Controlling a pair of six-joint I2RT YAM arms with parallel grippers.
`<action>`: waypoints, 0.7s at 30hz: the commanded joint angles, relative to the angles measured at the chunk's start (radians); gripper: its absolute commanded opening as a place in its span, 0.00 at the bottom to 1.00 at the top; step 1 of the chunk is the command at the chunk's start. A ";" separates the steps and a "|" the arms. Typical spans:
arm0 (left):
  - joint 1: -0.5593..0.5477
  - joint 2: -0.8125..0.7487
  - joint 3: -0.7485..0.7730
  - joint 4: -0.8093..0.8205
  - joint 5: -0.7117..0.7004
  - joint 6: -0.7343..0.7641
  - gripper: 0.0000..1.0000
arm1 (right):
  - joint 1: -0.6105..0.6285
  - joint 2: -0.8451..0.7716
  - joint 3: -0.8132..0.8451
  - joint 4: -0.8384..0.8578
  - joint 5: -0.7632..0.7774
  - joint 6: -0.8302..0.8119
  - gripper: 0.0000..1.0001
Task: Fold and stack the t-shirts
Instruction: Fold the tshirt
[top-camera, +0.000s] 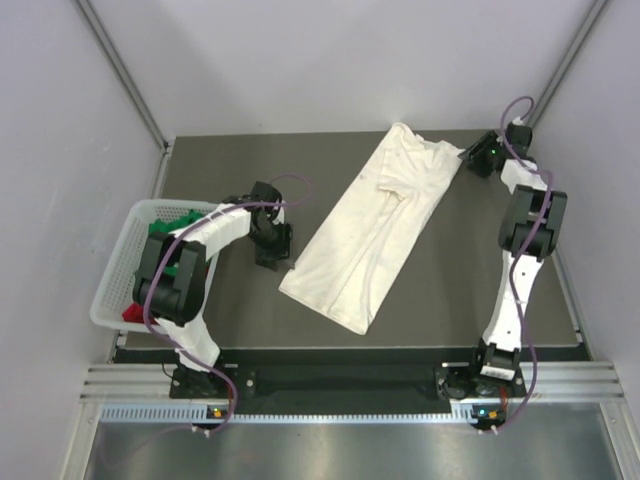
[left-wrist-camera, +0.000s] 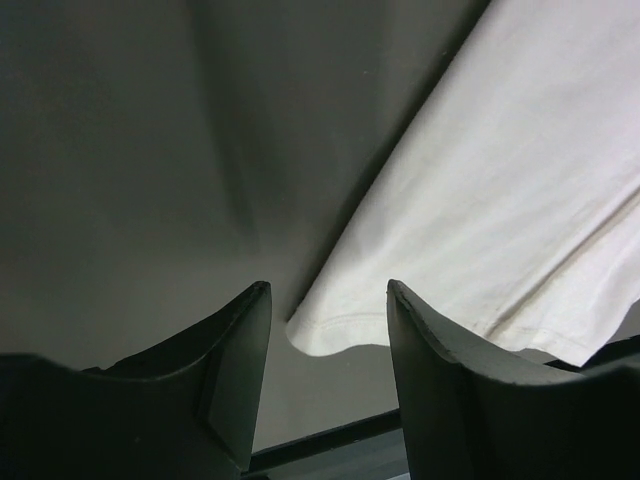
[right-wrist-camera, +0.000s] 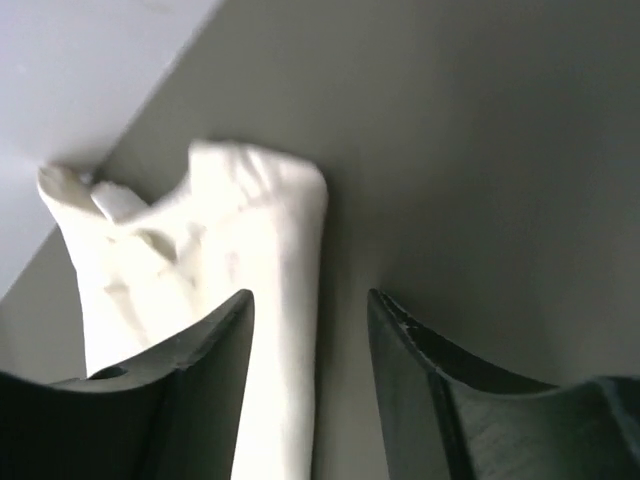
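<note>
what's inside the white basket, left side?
Green cloth and red cloth show inside the basket. The left arm crosses over its middle, so whatever lies beneath there is hidden.

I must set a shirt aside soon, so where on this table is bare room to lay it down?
Largest bare patch: the table between the cream t-shirt and the right arm. A smaller one lies far left, beyond the left gripper. Crowded: beside the basket, and the far right corner at the right gripper.
</note>
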 joint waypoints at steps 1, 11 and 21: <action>0.000 0.034 -0.024 0.059 0.064 0.030 0.55 | -0.006 -0.260 -0.156 -0.084 0.040 0.017 0.52; -0.005 0.106 -0.004 0.014 -0.014 0.027 0.55 | 0.166 -0.892 -0.889 -0.306 0.170 0.056 0.58; -0.040 0.085 -0.081 0.047 0.001 -0.014 0.29 | 0.617 -1.365 -1.455 -0.259 0.286 0.368 0.57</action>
